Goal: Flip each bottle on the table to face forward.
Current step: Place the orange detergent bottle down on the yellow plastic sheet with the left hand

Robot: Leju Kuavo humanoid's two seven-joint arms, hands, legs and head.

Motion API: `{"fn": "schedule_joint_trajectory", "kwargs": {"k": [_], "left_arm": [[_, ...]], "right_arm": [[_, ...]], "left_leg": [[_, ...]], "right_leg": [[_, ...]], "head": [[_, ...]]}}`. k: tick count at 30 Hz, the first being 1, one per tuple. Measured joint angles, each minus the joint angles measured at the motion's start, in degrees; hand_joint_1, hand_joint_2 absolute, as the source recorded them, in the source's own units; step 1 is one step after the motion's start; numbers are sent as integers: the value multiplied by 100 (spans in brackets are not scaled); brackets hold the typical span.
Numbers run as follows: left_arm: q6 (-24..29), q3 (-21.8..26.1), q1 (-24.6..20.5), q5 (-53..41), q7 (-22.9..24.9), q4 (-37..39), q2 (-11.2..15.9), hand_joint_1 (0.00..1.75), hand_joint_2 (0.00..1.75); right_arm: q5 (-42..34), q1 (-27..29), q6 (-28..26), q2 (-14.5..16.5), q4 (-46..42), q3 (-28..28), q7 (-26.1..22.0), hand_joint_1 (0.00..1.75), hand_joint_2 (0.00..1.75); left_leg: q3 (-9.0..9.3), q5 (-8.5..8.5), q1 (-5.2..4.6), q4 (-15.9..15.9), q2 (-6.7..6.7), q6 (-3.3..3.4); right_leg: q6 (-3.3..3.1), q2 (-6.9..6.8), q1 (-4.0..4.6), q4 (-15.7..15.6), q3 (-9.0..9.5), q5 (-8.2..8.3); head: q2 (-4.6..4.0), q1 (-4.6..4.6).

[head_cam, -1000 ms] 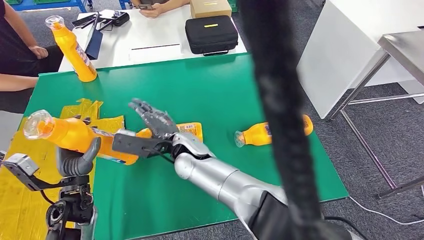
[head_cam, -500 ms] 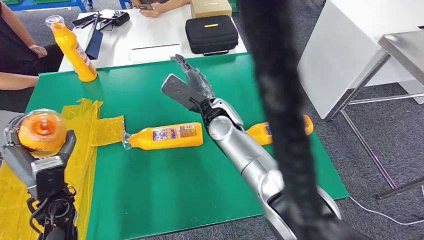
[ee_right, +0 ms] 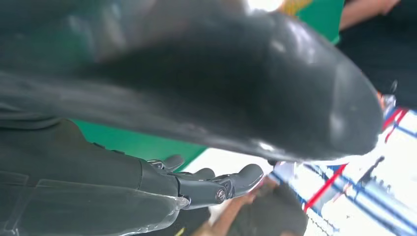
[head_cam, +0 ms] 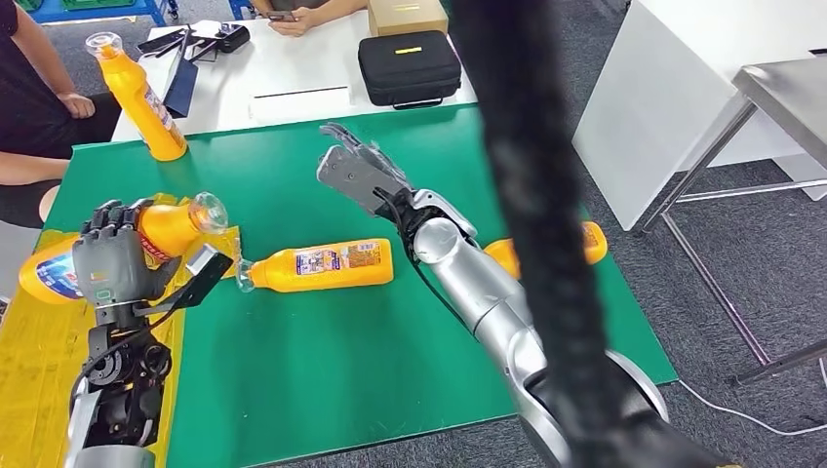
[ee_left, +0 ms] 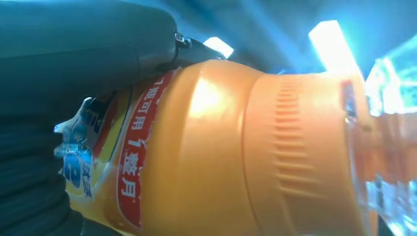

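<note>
The bottle [head_cam: 156,234] I'm grasping in my left hand [head_cam: 112,261] lies tilted at the frame's left, over the yellow sheet [head_cam: 39,380]. My right hand [head_cam: 356,171] hovers released, upper centre. A loose hold could let the bottle slip sideways.

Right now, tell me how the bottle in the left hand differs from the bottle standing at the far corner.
The held bottle lies tilted in the left hand above the yellow sheet; the corner bottle stands upright and untouched on the green table. Both are orange with clear caps.
</note>
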Motion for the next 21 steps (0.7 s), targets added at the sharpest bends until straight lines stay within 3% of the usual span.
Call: {"fn": "schedule_joint_trajectory", "kwargs": {"k": [5, 13, 21], "left_arm": [[2, -326, -229, -132, 609, 1187, 388, 175, 175], [19, -1007, -493, -117, 1419, 2798, 752, 175, 175], [-16, -1307, -896, 57, 1487, 3889, 1033, 169, 175]], "right_arm": [[-56, -64, 123, 68, 266, 109, -68, 0, 0], [-32, -194, 251, 186, 605, 272, -79, 0, 0], [70, -204, 285, 208, 815, 524, 0, 0, 0]], "left_leg": [[-1, 1, 3, 0, -1, -1], [-8, 2, 1, 0, -7, -1], [0, 7, 1, -1, -14, -4]], "right_leg": [[0, 0, 1, 2, -2, -1], [-1, -2, 0, 1, -4, -2], [0, -8, 0, 2, 6, -1]], "head": [[0, 0], [0, 2], [0, 1]]}}
